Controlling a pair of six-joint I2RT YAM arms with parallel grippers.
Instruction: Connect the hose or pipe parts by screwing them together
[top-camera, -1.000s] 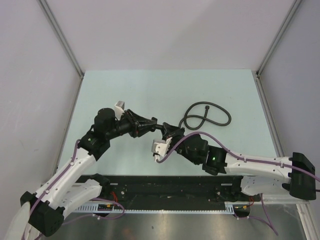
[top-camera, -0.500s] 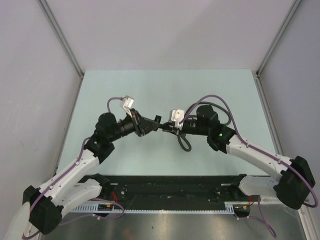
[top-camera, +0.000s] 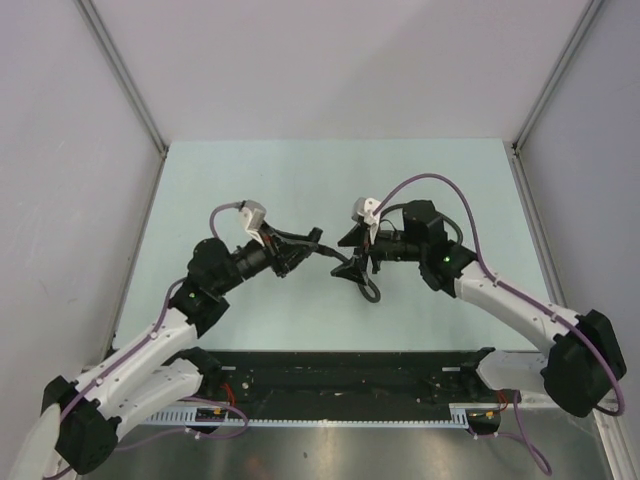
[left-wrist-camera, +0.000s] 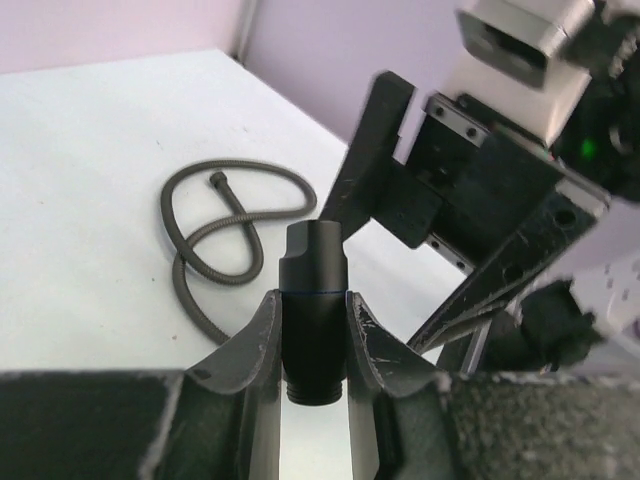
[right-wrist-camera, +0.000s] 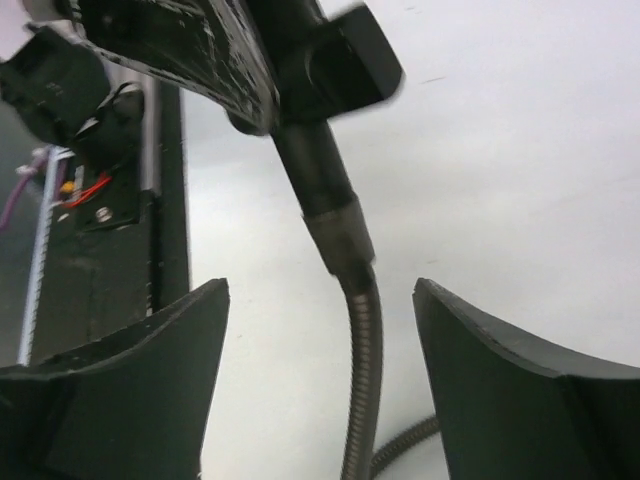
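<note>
My left gripper (top-camera: 318, 244) is shut on a short black threaded fitting (left-wrist-camera: 314, 290), held above the table's middle. In the right wrist view a ribbed grey hose (right-wrist-camera: 362, 350) rises to a collar (right-wrist-camera: 340, 232) that meets this fitting under the left gripper's fingers (right-wrist-camera: 190, 45). My right gripper (right-wrist-camera: 320, 290) stands open around the hose, touching nothing. From above, the right gripper (top-camera: 349, 253) faces the left one closely, and the hose (top-camera: 371, 289) hangs below them. The rest of the hose lies coiled on the table (left-wrist-camera: 225, 225), with its free end (left-wrist-camera: 217, 180) showing.
The black base rail (top-camera: 340, 375) runs along the near edge. Purple cables (top-camera: 430, 182) arch over the right arm. Grey walls with metal posts (top-camera: 125, 75) close in the pale table (top-camera: 260, 175) at the back and sides.
The right arm turned its wrist a long way, staying near the middle, and its jaws opened off the hose. The left wrist turned a long way, still gripping the fitting.
</note>
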